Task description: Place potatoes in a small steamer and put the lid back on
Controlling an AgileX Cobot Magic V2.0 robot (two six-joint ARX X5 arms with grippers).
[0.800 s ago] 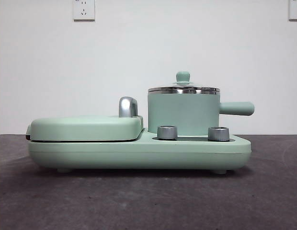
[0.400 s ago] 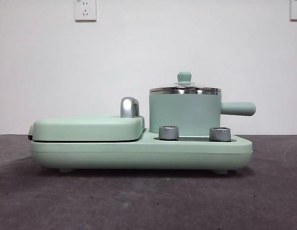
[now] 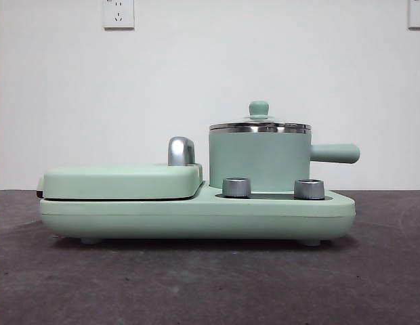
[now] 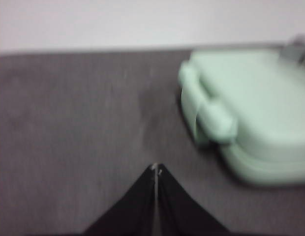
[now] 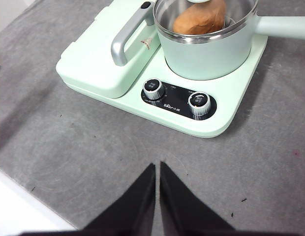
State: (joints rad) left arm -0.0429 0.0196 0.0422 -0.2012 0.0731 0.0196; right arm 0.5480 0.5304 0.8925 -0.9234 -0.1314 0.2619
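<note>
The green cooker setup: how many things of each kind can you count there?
Pots: 1, the small steamer
Lids: 1, the lid on the pot
Potatoes: 1, the potato inside
Silver knobs: 2
Grill cover: 1
Total: 6

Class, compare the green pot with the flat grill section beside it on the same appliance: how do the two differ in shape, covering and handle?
The small steamer is a tall cylinder; the grill section is low and flat. The steamer wears the lid, glass with a steel rim and green knob, through which the potato shows; the grill's cover is opaque green. The steamer's handle is straight, green, sticking sideways; the grill's is curved silver metal. Both are mint green and closed.
</note>
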